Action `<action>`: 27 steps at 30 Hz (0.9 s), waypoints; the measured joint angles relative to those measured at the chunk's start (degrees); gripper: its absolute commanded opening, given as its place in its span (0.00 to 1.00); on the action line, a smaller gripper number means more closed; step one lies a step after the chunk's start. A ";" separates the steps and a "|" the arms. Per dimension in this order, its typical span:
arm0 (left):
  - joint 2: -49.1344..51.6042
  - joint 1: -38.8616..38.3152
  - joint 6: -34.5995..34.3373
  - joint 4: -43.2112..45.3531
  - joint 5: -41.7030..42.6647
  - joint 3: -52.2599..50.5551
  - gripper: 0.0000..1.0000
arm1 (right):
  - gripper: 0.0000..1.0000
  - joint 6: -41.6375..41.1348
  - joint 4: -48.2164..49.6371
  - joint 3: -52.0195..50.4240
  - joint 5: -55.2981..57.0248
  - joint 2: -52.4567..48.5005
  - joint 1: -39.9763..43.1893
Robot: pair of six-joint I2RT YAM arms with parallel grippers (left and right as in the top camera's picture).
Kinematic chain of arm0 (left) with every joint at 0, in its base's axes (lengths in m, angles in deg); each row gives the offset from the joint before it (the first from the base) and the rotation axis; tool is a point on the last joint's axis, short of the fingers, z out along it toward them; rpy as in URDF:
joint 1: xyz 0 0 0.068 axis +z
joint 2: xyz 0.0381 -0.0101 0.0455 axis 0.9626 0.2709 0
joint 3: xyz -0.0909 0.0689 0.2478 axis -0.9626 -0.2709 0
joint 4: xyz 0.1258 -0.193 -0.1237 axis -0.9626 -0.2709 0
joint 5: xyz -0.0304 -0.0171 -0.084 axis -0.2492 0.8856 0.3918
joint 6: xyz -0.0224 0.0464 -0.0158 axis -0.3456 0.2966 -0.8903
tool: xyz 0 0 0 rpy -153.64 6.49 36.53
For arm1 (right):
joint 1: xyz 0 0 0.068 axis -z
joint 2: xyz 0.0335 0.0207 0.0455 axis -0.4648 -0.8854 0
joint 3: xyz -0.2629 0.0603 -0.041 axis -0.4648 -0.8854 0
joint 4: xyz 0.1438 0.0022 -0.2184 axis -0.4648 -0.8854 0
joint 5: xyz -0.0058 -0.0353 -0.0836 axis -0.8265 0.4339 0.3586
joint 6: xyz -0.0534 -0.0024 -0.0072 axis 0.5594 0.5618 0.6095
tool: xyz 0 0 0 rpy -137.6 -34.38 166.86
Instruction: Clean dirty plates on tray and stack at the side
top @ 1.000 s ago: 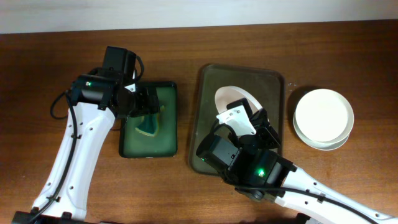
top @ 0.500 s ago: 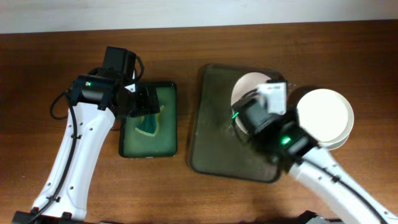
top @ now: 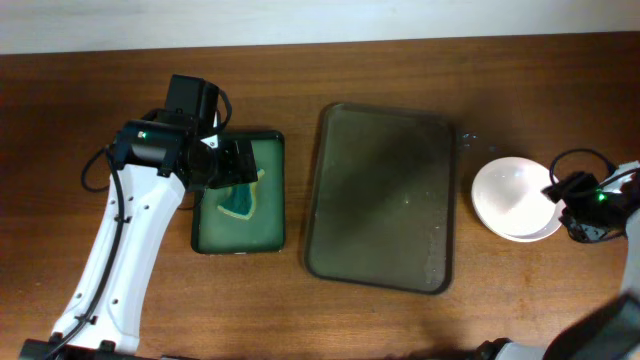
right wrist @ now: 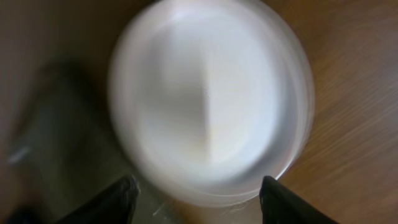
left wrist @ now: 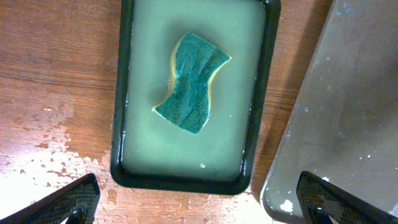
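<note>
The plates lie stacked on the table to the right of the tray, which holds only water drops. My right gripper sits at the stack's right edge. In the right wrist view the top plate is blurred and plain white, and my right gripper is open just above it with nothing between its fingers. My left gripper hovers wide open over the green tray; in the left wrist view it is empty.
A small green tray left of the brown tray holds water and a teal sponge. Water drops wet the wood near the green tray's front edge. The left arm runs along the table's left side.
My right arm carried a white plate from the brown tray to the stack on the right, and its jaws opened and let go. The left arm stayed still.
</note>
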 measured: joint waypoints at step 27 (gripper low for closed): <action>-0.07 0.00 0.00 0.09 0.02 0.02 0.99 | 0.98 25.92 50.56 -64.04 4.33 83.32 -41.29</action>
